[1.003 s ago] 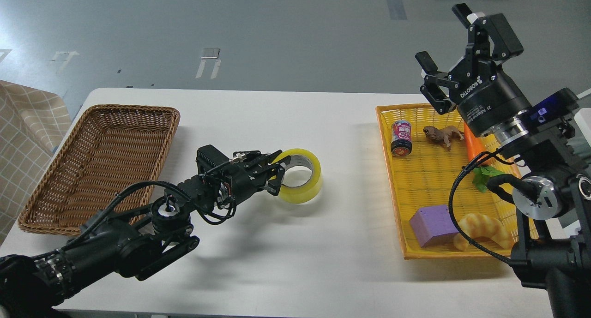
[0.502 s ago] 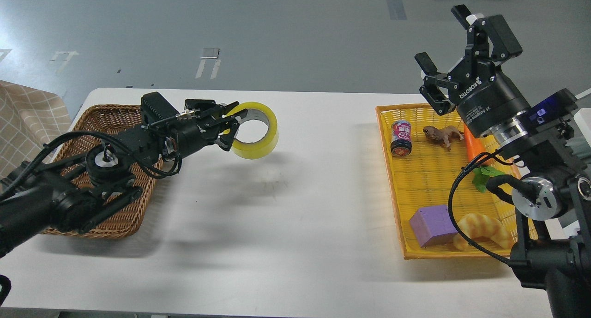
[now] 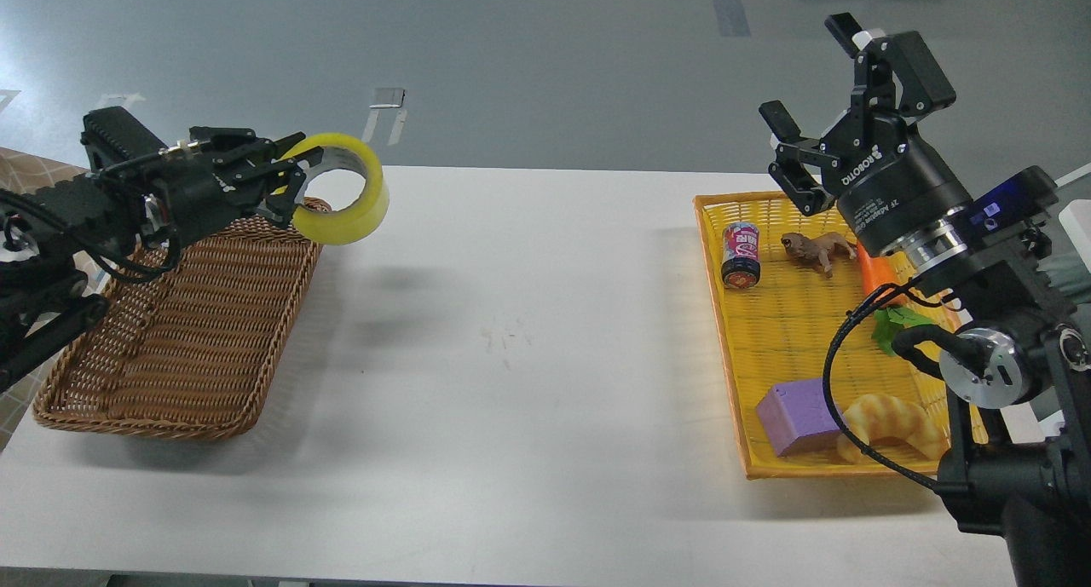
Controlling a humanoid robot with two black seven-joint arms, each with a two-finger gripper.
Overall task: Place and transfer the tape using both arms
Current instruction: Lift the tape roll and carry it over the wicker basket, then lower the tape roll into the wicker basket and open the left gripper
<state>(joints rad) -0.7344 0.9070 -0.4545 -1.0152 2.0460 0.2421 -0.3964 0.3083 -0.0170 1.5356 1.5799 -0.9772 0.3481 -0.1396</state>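
Observation:
The tape point(image 3: 345, 191), a yellow translucent roll with a grey-white core, hangs in the air above the far right corner of the brown wicker basket point(image 3: 183, 314). My left gripper point(image 3: 294, 174) is shut on the roll's wall, one finger through the core, and holds it well above the table. My right gripper point(image 3: 810, 76) is open and empty, raised above the far end of the yellow basket point(image 3: 771, 331) at the right.
The yellow basket holds a small can point(image 3: 741, 254), a toy animal point(image 3: 818, 248), a carrot point(image 3: 878, 272), a purple cube point(image 3: 797, 417) and a croissant point(image 3: 891, 421). The white table point(image 3: 520, 340) lies between the two baskets.
My left gripper has lifted the tape off the table's middle and carried it left and up to the wicker basket's corner. My right gripper shifted slightly left.

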